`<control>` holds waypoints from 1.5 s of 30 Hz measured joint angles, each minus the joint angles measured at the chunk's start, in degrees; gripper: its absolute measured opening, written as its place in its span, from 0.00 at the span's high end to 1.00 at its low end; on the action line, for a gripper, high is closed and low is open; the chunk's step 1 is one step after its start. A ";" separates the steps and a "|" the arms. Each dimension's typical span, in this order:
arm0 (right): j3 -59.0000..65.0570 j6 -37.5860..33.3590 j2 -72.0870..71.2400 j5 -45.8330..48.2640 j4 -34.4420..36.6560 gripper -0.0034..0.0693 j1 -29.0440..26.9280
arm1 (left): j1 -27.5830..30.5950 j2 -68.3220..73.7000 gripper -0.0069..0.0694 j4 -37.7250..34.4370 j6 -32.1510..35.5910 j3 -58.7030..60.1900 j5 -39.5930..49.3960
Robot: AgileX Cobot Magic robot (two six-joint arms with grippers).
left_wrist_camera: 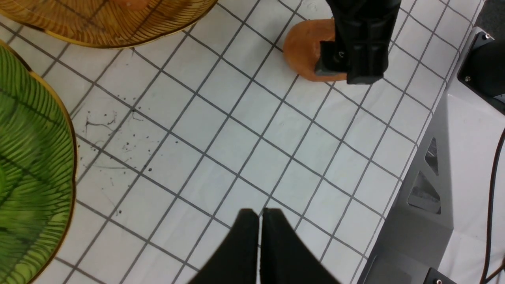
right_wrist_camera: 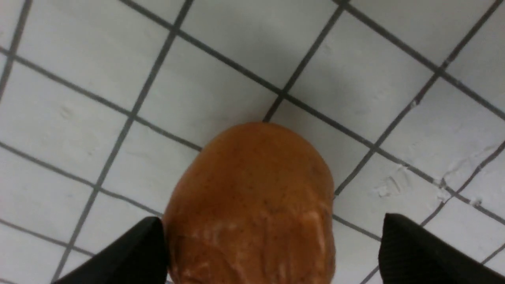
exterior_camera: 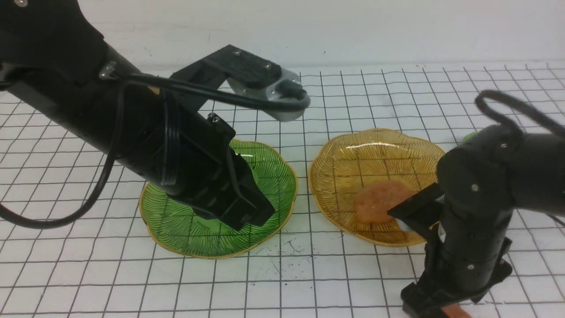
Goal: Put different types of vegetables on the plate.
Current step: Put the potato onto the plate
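Observation:
One orange-brown potato-like vegetable lies on the gridded table between the fingers of my right gripper. The gripper is open; one finger sits right against the vegetable and the other stands well apart. In the front view this gripper is at the near right edge, and the vegetable peeks out beside it. A second orange-brown vegetable lies in the amber plate. My left gripper is shut and empty, hanging over the green plate. A bit of a light-green vegetable shows behind the right arm.
The two plates stand side by side mid-table, green on the left and amber on the right. The left wrist view shows the right gripper over the potato, close to the table's near edge and the grey robot base.

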 joint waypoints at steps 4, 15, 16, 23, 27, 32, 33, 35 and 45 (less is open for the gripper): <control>0.00 0.08 2.19 -0.33 3.40 0.02 0.00 | 0.00 0.00 0.92 0.00 0.00 0.00 0.05; 0.00 2.45 2.99 0.17 -0.35 0.23 0.00 | 0.00 0.00 0.92 1.10 0.00 0.00 0.21; 0.00 3.24 2.14 0.23 -2.04 0.23 0.00 | 0.00 0.00 0.92 1.09 0.00 0.00 0.21; -6.43 15.02 -6.21 1.55 -17.54 0.23 -0.07 | 0.00 0.00 0.92 1.09 0.00 0.00 -0.01; -14.10 20.07 -6.89 -0.24 -22.25 0.23 -2.53 | 0.00 0.00 0.92 1.09 0.00 0.00 0.05; -22.30 17.18 -2.34 -7.08 -12.79 0.23 -11.32 | 0.00 0.00 0.92 2.07 -0.57 0.00 0.05; -23.42 15.52 -1.48 -7.44 -10.32 0.23 -12.50 | 0.00 0.00 0.92 2.23 -0.87 0.00 0.10; -25.86 11.13 1.59 -8.13 -4.89 0.23 -15.97 | 0.00 0.00 0.92 2.61 -2.62 0.00 0.21; -29.01 2.78 12.73 -11.05 0.39 0.22 -19.88 | 0.00 0.00 0.92 3.77 -5.37 0.00 1.51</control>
